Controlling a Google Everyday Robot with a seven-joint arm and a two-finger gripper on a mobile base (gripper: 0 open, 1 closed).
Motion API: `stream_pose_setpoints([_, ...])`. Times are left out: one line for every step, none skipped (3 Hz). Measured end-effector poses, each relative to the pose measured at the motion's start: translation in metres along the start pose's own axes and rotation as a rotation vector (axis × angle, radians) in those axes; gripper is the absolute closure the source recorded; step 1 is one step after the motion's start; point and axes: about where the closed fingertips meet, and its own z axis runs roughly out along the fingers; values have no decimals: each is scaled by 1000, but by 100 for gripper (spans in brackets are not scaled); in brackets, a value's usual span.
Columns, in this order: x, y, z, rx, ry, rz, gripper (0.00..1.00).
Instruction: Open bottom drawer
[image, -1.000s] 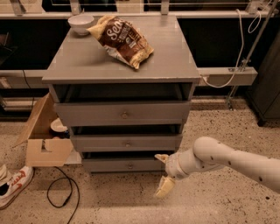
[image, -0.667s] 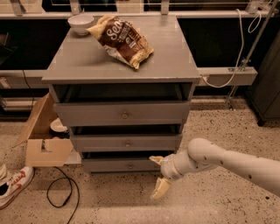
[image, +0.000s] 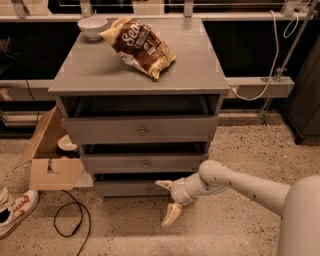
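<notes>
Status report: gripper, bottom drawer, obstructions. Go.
Gripper open, low at bottom drawer front, right of its knob, nothing gripped. Cardboard box and floor cable off left, apart from gripper.

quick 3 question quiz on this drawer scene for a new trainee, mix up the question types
1. True or false: the gripper is clamped on the knob of the cabinet's bottom drawer.
2. The chip bag and the white bowl are: A) on the floor B) on top of the cabinet C) inside a drawer
3. Fill in: left of the cabinet stands an open cardboard ____.

Key
1. False: its fingers are spread, in front of the bottom drawer and right of the knob.
2. B
3. box
</notes>
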Motion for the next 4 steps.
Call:
stream_pose_setpoints([1,-34,33,6,-36,-82,0])
stream_pose_setpoints([1,-34,33,6,-36,-82,0])
stream_pose_setpoints([18,-40,36,39,18,-70,0])
stream_pose_setpoints([77,-62,40,137,181,-39,0])
